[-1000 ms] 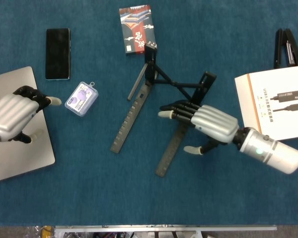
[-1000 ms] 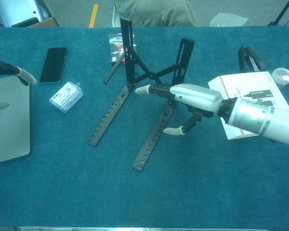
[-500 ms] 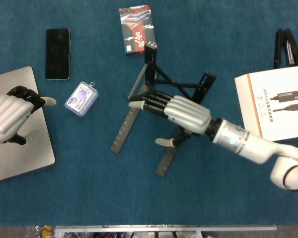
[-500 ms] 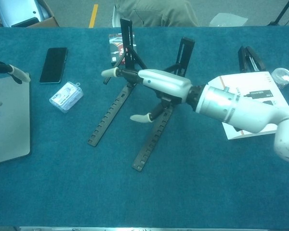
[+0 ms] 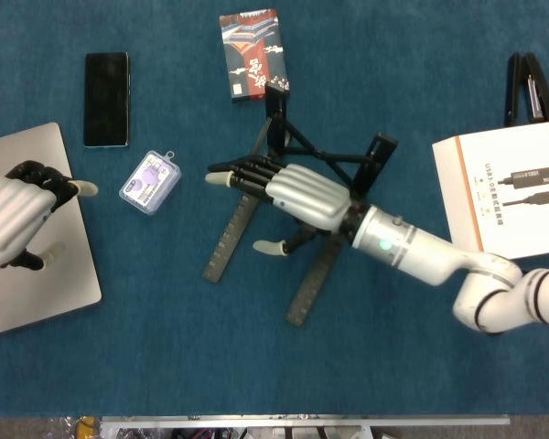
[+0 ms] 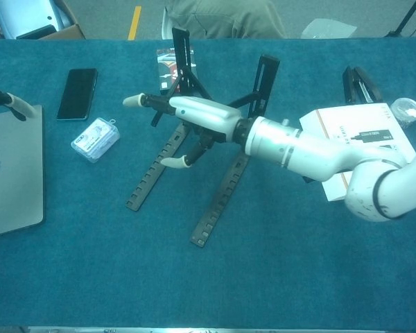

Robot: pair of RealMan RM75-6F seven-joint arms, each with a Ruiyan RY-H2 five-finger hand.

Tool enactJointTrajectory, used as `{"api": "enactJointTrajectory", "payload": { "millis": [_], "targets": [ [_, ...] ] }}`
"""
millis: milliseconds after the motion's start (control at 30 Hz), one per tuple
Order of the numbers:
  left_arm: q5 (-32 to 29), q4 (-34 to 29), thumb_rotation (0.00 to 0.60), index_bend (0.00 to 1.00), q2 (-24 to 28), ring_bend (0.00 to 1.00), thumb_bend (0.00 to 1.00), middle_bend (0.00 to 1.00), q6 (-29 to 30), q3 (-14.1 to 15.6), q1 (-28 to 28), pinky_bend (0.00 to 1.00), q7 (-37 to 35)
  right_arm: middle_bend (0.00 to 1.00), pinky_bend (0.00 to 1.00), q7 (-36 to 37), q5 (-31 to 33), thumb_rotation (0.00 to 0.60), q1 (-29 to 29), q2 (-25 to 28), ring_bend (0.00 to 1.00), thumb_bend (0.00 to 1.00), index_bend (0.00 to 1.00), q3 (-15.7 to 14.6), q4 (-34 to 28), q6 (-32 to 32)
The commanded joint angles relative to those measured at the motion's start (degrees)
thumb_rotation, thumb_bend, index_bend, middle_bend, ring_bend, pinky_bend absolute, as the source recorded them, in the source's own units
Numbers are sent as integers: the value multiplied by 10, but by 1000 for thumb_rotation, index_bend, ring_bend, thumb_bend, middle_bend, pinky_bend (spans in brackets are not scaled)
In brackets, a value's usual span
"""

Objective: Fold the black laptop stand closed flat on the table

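Note:
The black laptop stand (image 5: 327,161) stands unfolded mid-table, its left rail (image 5: 229,236) and right rail (image 5: 313,279) splayed apart and its uprights raised (image 6: 266,78). My right hand (image 5: 288,194) reaches across it from the right. Its fingers stretch left above the top of the left rail (image 6: 153,175), and the thumb (image 5: 267,247) hangs lower beside that rail. Nothing is gripped. My left hand (image 5: 14,212) hovers at the far left over the silver laptop (image 5: 37,293), fingers bent and holding nothing. Only a fingertip of the left hand (image 6: 12,101) shows in the chest view.
A black phone (image 5: 105,98) and a clear plastic case (image 5: 151,183) lie left of the stand. A red and black box (image 5: 252,53) sits behind it. A white cable box (image 5: 512,187) and a black clip-like item (image 5: 523,87) are at the right.
My right hand has swept left, from over the right rail to over the left rail, with the arm stretching further across the stand. The left hand drew slightly left.

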Motion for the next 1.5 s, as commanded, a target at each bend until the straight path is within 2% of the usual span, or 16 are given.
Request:
{"api": "enactJointTrajectory", "payload": {
  "millis": [33,333,933,1233,1500],
  "targets": [
    [1,-1,600,187,2,149,358,223,3,0,3,115,0,36,59,1,9,600,8,-13,0,252,0,2,18,-10],
    [11,2,600,187,2,149,358,215,6,-1,9,115,-8,34,59,-6,36,600,0,-14,0,252,0,-6,39,-30],
    [37,17,600,187,-5,140,358,203,22,-1,19,115,-29,18,59,-19,70,600,-9,-30,0,252,0,-1,80,-50],
    [40,21,600,186,-5,134,358,201,25,-3,21,115,-31,17,58,0,42,600,-12,-2,0,252,0,-14,38,-21],
    [23,25,600,186,-7,134,358,201,33,-10,26,115,-20,17,59,-1,-7,600,-31,69,0,252,0,-26,-53,69]
  ]
}}
